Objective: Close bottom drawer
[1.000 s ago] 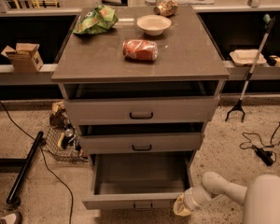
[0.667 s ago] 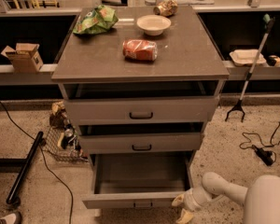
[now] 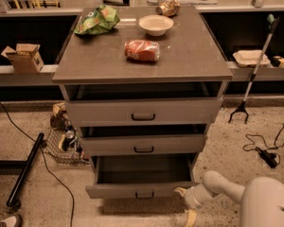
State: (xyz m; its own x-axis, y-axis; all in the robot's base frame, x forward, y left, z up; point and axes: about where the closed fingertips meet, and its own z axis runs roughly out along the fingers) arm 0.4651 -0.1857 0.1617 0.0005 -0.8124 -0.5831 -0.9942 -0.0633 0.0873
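The bottom drawer (image 3: 141, 190) is the lowest of three grey drawers in the cabinet and stands pulled out, its plain grey box showing, with a small dark loop handle at centre. My gripper (image 3: 185, 204) is low on the floor side at the right end of the drawer's front. Its yellowish fingertips (image 3: 181, 191) are spread apart; the upper one touches the front's right corner and the lower one hangs below it. The gripper holds nothing.
The middle drawer (image 3: 143, 144) and top drawer (image 3: 143, 111) also stand slightly out. On the cabinet top are a red can (image 3: 142, 50), a white bowl (image 3: 155, 25) and a green bag (image 3: 97, 20). A wire basket (image 3: 61, 145), cables and a black pole (image 3: 26, 169) lie at left.
The bottom drawer's front has slid a little way back into the cabinet. My gripper has moved in with it, staying at the front's right end.
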